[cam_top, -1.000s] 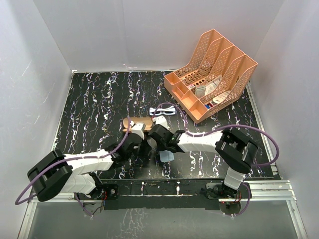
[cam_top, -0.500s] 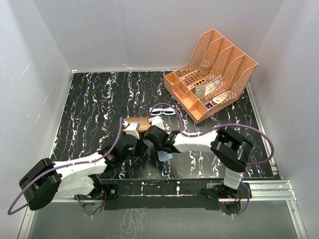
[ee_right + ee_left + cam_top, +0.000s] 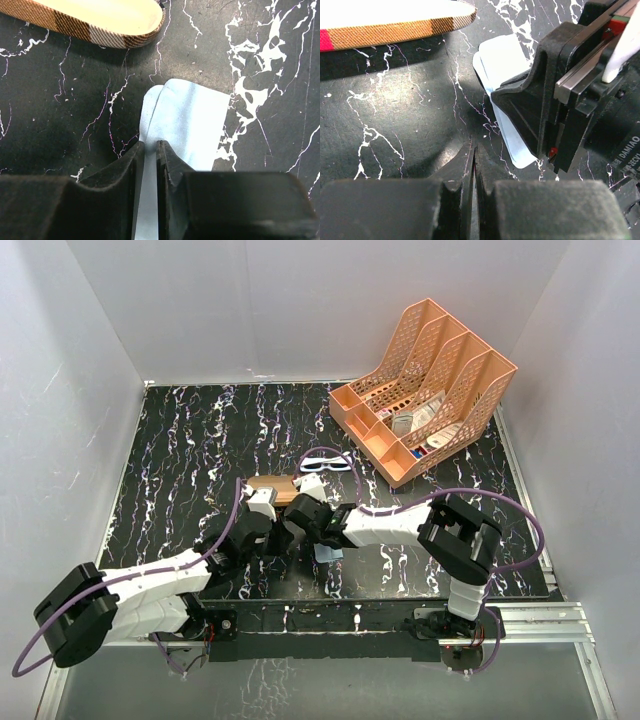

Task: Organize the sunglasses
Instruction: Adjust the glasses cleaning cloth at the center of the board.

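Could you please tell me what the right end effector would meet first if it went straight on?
Most likely the light blue cloth, which lies right at the tips of the right end effector and spreads ahead of them. Past it come bare table and the plaid case.

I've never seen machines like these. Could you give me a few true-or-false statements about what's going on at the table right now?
1. The sunglasses are tucked inside the plaid case. False: they lie on the table, between the case and the orange rack.
2. The plaid case is open, with its pale inside showing. True.
3. The left gripper has its fingers shut and holds nothing. True.
4. The light blue cloth sits in the orange rack. False: it lies on the table near the case.
5. The right gripper is down at the cloth, with cloth showing between its fingers. True.
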Motion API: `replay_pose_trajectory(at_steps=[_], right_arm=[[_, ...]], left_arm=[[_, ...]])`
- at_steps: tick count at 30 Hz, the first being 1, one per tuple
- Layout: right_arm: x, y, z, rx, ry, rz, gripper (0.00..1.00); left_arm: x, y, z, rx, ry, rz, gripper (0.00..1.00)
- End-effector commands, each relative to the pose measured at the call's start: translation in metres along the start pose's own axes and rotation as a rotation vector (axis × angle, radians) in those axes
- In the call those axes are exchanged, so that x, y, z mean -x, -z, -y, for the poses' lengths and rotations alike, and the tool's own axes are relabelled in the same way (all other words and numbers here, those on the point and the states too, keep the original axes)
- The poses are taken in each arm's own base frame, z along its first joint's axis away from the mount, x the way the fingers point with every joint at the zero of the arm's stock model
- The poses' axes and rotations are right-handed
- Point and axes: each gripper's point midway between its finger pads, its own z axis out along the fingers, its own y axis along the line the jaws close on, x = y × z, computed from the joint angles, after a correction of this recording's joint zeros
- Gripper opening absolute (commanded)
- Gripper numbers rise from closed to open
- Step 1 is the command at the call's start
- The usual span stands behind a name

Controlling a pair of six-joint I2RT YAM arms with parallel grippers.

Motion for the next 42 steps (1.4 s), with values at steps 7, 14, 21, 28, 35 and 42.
replay_pose_trajectory(at_steps=[7, 14, 21, 28, 35, 42], right_arm=[[-0.043, -0.006, 0.004, 0.003, 0.039, -0.124, 0.07], [-0.038, -0.003, -0.001, 0.034, 0.027, -0.112, 0.13], [-0.035, 0.000, -0.003, 0.046, 0.023, -0.105, 0.18], [-0.034, 0.001, -0.003, 0.047, 0.023, -0.105, 0.09], [-0.034, 0.001, -0.002, 0.044, 0.022, -0.103, 0.05], [-0.030, 0.004, -0.002, 0.045, 0.015, -0.093, 0.14]], left_arm=[[0.001, -0.002, 0.002, -0.006, 0.007, -0.002, 0.00], [-0.001, -0.002, 0.002, -0.011, 0.009, -0.007, 0.00], [-0.001, -0.003, 0.003, -0.013, 0.007, -0.011, 0.00], [0.001, -0.003, 0.004, -0.015, 0.004, -0.009, 0.00], [0.000, -0.004, 0.005, -0.017, 0.005, -0.013, 0.00], [-0.002, -0.004, 0.006, -0.025, 0.005, -0.018, 0.00]])
